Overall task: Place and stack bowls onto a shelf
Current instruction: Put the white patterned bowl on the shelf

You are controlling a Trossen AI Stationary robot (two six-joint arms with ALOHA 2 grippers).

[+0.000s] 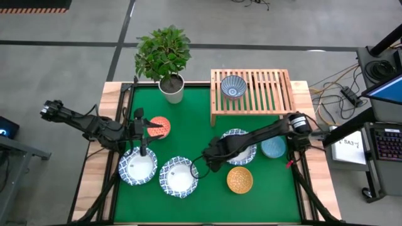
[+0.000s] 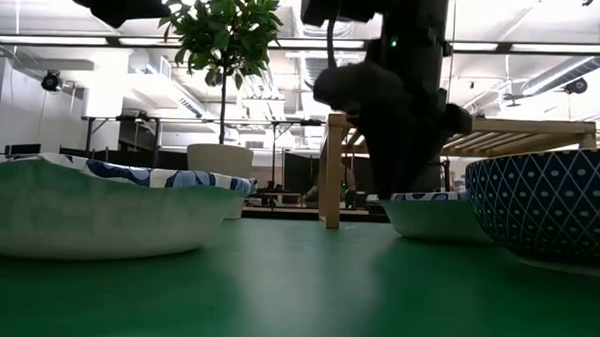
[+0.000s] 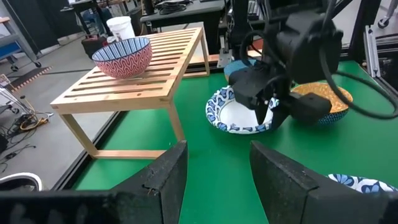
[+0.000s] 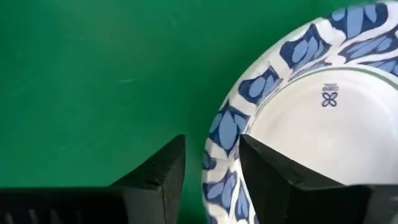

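Observation:
The wooden shelf (image 1: 271, 94) stands at the back right with a small blue-patterned bowl (image 1: 233, 86) on it. Three wide white bowls lie on the green mat: front left (image 1: 138, 166), front middle (image 1: 179, 176), and right of centre (image 1: 240, 145). My right gripper (image 1: 211, 157) is at that third bowl's rim. In the right wrist view its fingers (image 4: 158, 177) are open astride the blue-patterned rim (image 4: 221, 140). The bowl rests on the mat (image 2: 433, 215). My left gripper (image 1: 143, 137) is open and empty, above the orange-red bowl (image 1: 160, 127).
A yellow-orange bowl (image 1: 239, 180) and a light blue bowl (image 1: 274, 148) sit near the right arm. A white plant pot (image 1: 171, 89) with a leafy plant stands at the back, left of the shelf. Bare mat lies in front of the shelf.

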